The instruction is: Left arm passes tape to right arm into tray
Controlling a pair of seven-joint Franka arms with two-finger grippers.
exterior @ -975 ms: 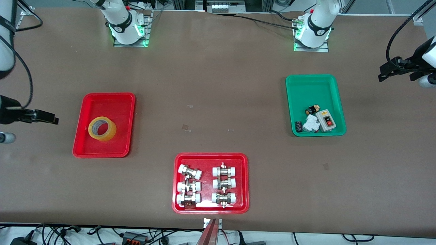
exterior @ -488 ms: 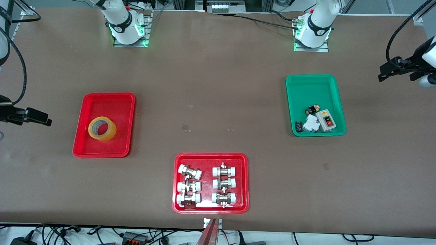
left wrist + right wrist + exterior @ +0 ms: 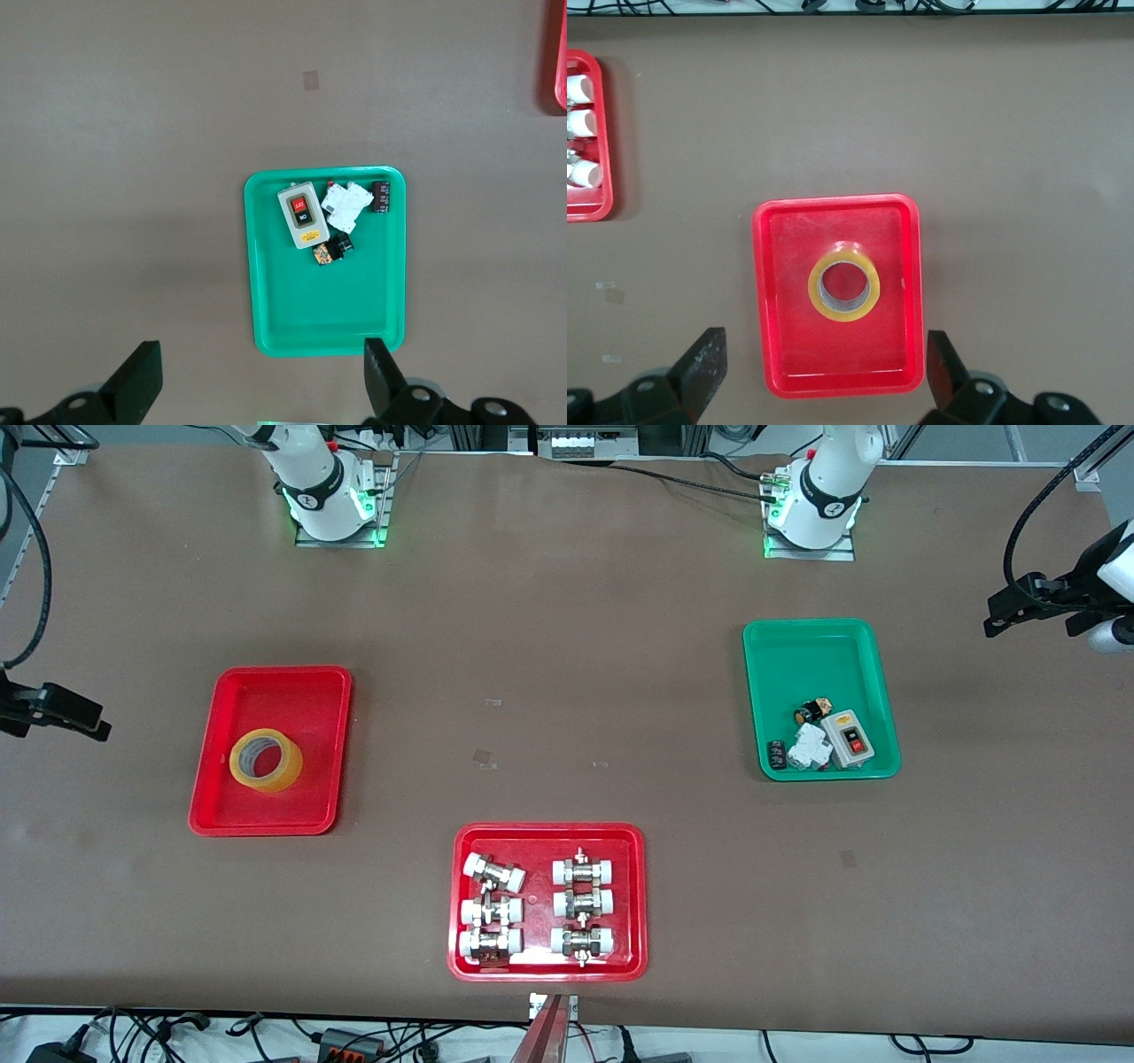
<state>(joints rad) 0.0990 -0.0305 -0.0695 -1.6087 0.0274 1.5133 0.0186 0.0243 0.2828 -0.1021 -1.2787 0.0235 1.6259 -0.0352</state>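
The yellow tape lies flat in the plain red tray, toward the right arm's end of the table. From above, the right wrist view shows the tape in the middle of the tray. My right gripper hangs over the bare table beside the tray, apart from it. Its jaws stand wide open and empty. My left gripper waits over the table's other end, near the green tray. It is open and empty too.
A green tray holds a switch box and small electrical parts. A wider red tray of white-capped metal fittings lies nearer the front camera, at mid-table. The two arm bases stand along the table's edge farthest from the front camera.
The right gripper has drawn away from the red tray toward the table's end. The tape, the trays and the left arm have not moved.
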